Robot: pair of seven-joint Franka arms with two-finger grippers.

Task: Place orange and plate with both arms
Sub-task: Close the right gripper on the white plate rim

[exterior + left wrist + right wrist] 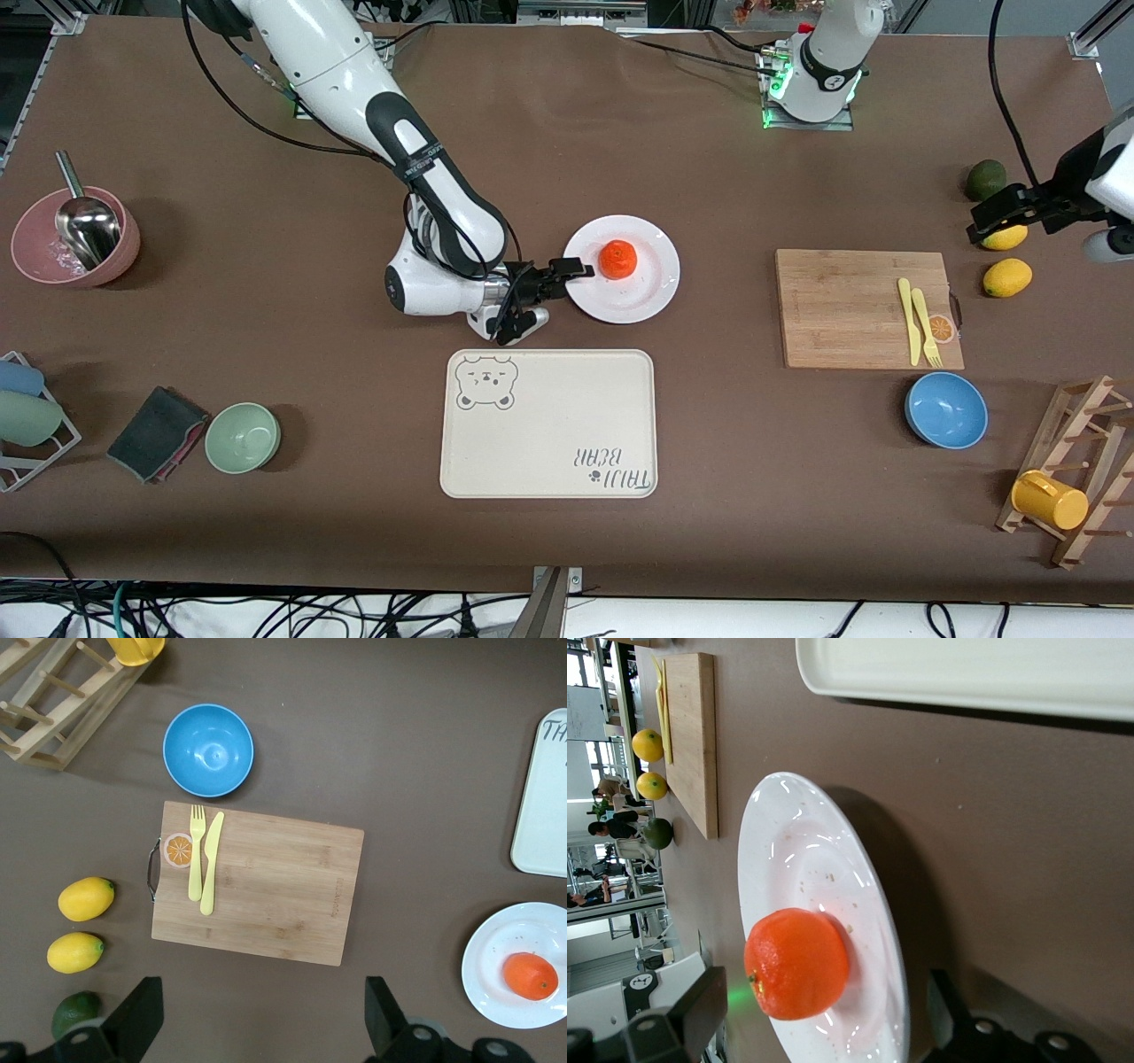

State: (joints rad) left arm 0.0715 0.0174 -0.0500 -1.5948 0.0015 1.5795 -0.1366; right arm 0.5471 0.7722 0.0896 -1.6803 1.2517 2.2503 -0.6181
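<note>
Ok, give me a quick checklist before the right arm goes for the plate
1. Orange sits on the plate: ok.
2. Right pincer open, low at the plate's rim on the right arm's side: ok.
3. Rim between its fingers: cannot tell.
4. Bear tray, nearer the front camera than the plate, bare: ok.
5. Left pincer open, up over the lemons, moving, clear of the plate: ok.

Lab: aluminium framing (1091, 35), cables (266, 611).
</note>
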